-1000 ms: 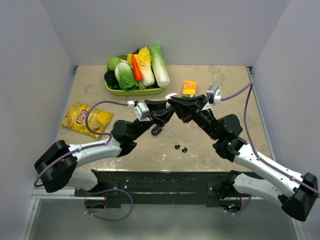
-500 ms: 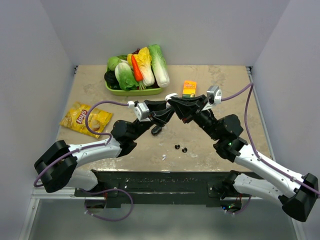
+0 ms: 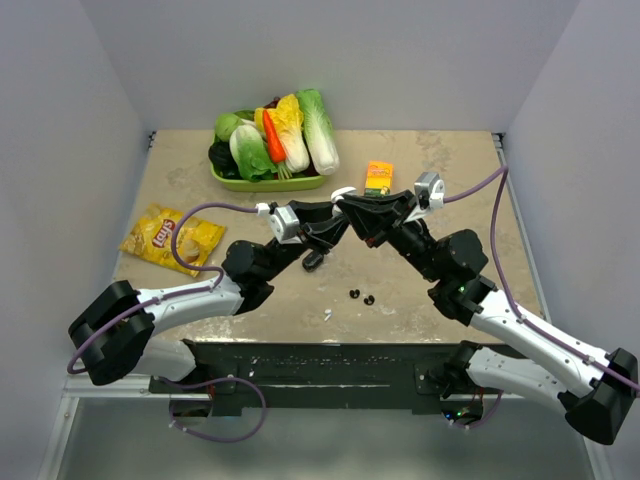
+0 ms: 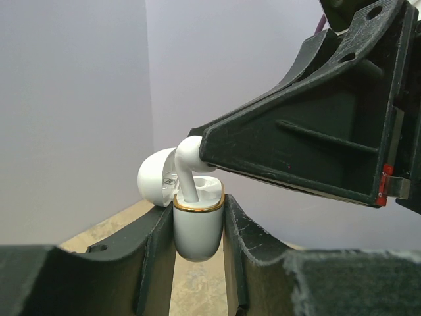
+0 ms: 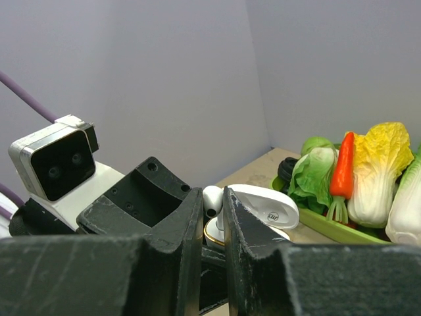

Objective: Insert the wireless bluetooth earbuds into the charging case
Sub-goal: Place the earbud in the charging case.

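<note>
My left gripper (image 4: 197, 214) is shut on the white charging case (image 4: 196, 232), which has a gold rim and stands upright with its lid (image 4: 156, 179) open. A white earbud (image 4: 187, 158) is pinched in my right gripper (image 5: 212, 201), and its stem reaches down into the case's opening. From the right wrist I see the same earbud (image 5: 212, 196) between my fingers, with the case lid (image 5: 263, 205) behind it. In the top view both grippers meet above the table's middle, left (image 3: 325, 226) and right (image 3: 350, 207). Two black earbuds (image 3: 354, 294) (image 3: 369, 299) and a tiny white piece (image 3: 328, 314) lie on the table nearer the bases.
A green tray (image 3: 262, 183) heaped with vegetables stands at the back, and those vegetables (image 5: 355, 178) also show in the right wrist view. A yellow chips bag (image 3: 170, 238) lies at the left. A small orange carton (image 3: 379, 177) sits behind the grippers.
</note>
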Tool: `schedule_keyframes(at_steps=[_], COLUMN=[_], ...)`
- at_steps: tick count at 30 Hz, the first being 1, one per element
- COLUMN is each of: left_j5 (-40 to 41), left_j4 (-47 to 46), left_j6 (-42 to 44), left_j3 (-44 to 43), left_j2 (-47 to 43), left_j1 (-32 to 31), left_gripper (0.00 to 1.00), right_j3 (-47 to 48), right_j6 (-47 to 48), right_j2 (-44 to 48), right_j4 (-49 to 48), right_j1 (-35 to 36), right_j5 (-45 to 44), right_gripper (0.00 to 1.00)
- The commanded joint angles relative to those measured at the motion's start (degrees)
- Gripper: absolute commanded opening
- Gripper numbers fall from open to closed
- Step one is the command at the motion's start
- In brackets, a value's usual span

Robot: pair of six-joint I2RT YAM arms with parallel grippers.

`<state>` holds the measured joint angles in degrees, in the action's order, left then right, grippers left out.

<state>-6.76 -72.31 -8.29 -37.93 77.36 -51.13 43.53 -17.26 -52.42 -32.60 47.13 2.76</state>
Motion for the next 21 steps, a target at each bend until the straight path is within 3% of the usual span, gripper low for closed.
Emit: schedule_keyframes(at_steps=[1, 7, 21], left_j5=[1.0, 1.1, 1.6], left_j4=[-36.4, -36.4, -36.4], left_j6=[1.7, 1.8, 1.7], left_j3=[-2.1, -2.0, -1.4], left_j2=[-0.9, -0.9, -0.7], left_j1=[-0.1, -0.1, -0.1], left_gripper=[0.0, 0.0, 0.0], right_j3=[-0.5, -0.4, 1.9], right_j6=[-0.1, -0.1, -0.7], right_j2=[0.8, 1.3, 0.4], right_j4=[1.6, 1.6, 1.9], right_j1=[0.6, 0.6, 0.6], right_j5=[1.2, 0.8, -0.7], right_gripper=[0.2, 0.28, 0.34])
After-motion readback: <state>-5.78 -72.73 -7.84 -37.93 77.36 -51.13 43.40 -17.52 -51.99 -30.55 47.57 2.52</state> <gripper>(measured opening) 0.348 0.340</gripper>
